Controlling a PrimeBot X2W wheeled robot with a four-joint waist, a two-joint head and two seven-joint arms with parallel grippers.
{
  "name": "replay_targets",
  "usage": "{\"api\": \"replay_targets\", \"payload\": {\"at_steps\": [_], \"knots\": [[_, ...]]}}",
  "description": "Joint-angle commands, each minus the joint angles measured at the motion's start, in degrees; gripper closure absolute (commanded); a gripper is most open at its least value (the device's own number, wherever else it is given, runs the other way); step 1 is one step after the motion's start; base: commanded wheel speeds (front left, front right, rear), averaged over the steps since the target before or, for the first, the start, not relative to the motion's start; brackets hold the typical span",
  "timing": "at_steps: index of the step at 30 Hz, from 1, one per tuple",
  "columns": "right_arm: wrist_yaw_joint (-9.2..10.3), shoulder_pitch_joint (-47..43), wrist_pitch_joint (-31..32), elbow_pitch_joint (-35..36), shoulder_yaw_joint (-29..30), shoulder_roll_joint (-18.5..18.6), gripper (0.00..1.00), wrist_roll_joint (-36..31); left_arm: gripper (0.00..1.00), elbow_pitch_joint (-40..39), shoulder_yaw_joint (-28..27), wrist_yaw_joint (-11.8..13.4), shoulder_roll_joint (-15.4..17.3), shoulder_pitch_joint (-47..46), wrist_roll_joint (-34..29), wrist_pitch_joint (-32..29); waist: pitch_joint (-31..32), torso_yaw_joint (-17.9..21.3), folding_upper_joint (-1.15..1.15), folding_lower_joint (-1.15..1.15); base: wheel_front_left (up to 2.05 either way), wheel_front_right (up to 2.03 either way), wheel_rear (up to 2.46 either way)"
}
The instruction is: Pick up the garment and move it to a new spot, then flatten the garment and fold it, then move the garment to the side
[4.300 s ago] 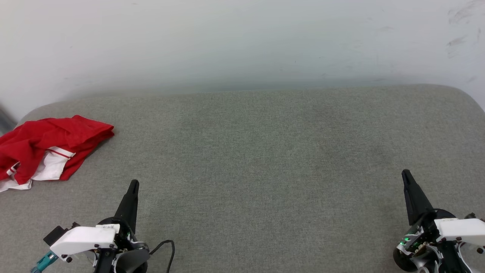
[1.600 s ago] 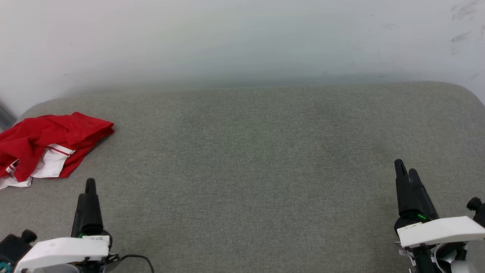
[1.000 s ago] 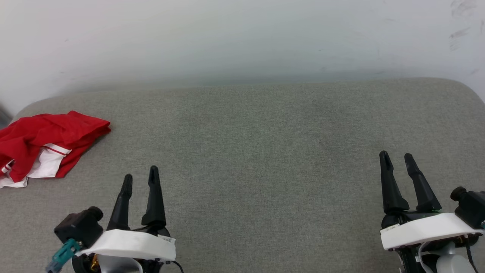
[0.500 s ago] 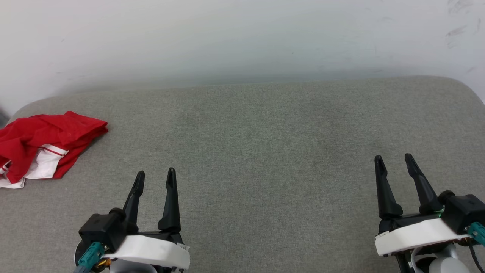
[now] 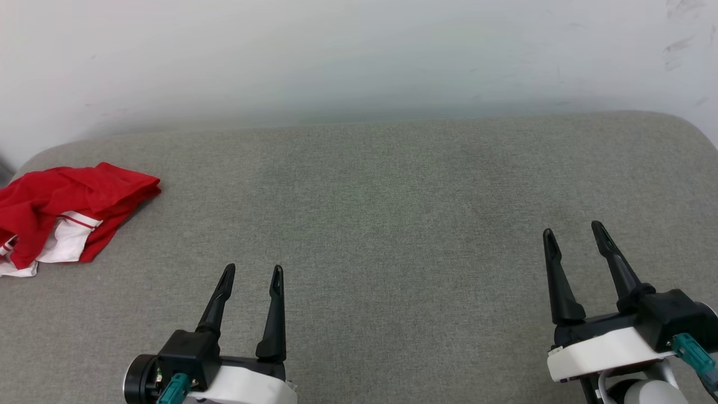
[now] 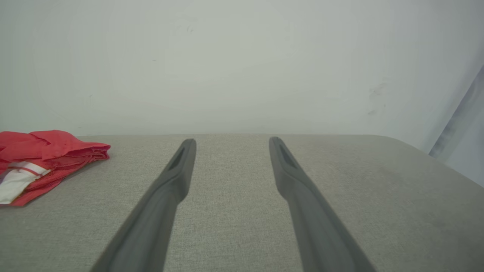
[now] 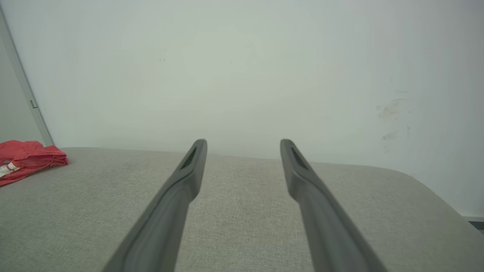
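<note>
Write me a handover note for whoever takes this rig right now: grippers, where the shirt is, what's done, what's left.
Left gripper: open, empty, over the front left of the grey padded surface.
Right gripper: open, empty, front right.
Garment: crumpled red-and-white heap at the surface's far left edge, apart from both grippers.
Done: nothing yet.
Left: pick it up, move it, flatten, fold, set aside.
</note>
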State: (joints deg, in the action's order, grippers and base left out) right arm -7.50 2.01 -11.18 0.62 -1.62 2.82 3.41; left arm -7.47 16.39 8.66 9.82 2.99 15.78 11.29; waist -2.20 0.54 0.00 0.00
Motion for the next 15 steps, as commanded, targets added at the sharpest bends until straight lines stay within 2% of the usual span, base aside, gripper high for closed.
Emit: {"api": "replay_targets", "payload": {"at_steps": [1, 6, 15], "knots": [[0.02, -0.33, -0.66, 0.92, -0.43, 0.11, 0.00, -1.15, 0.00, -0.78, 0.30, 0.16, -0.13, -0.09, -1.03, 0.63, -0.06, -0.01, 0.00, 0.00, 0.00, 0.00, 0.00], [0.02, -0.44, -1.24, 0.54, -0.29, 0.11, 0.00, -0.63, 0.00, -1.20, -2.76, -1.91, -2.29, 1.26, -0.19, 1.18, -0.03, 0.02, 0.00, 0.00, 0.00, 0.00, 0.00], [0.02, -0.83, -2.29, 0.31, 0.32, 0.10, 0.00, 0.45, 0.00, -0.78, -11.62, -10.04, -6.39, 3.45, -0.97, 2.20, -0.05, 0.08, 0.00, 0.00, 0.00, 0.00, 0.00]]}}
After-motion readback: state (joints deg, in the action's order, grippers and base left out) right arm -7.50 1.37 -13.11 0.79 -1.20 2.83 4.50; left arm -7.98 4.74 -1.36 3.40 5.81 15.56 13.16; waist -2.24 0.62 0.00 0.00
